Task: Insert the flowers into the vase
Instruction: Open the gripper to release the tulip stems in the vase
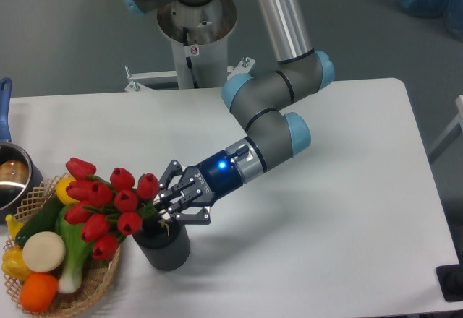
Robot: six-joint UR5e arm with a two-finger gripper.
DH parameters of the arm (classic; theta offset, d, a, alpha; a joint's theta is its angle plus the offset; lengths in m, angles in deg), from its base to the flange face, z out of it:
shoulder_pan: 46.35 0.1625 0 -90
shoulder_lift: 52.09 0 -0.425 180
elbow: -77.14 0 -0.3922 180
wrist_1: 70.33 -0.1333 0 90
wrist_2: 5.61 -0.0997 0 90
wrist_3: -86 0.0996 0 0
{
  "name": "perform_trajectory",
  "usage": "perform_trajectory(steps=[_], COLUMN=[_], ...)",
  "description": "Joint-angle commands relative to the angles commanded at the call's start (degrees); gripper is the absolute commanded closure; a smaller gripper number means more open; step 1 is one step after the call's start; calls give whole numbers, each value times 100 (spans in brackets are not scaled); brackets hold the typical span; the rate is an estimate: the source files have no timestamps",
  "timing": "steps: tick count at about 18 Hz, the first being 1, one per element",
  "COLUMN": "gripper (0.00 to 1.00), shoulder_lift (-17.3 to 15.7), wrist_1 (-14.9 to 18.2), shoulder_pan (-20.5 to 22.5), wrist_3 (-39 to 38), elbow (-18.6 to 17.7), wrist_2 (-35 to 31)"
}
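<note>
flowers [108, 206]: stems in the vase [162, 243], buds leaning left over the basket [94, 285] | gripper [171, 200]: we see its fingers spread apart just right of the stems, holding nothing | axis: tilted, heads pointing away from gripper

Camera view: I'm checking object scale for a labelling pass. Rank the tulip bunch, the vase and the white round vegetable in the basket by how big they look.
1. tulip bunch, clearly largest.
2. vase.
3. white round vegetable, smallest.
</note>
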Motion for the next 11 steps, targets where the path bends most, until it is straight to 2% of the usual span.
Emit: perform_trajectory(steps=[4, 11], gripper=[73, 73], shoulder_lift=[44, 44], wrist_1=[0, -9], shoulder_pan=[53, 53], wrist_3=[352, 388], elbow=[-62, -88], wrist_2=[35, 70])
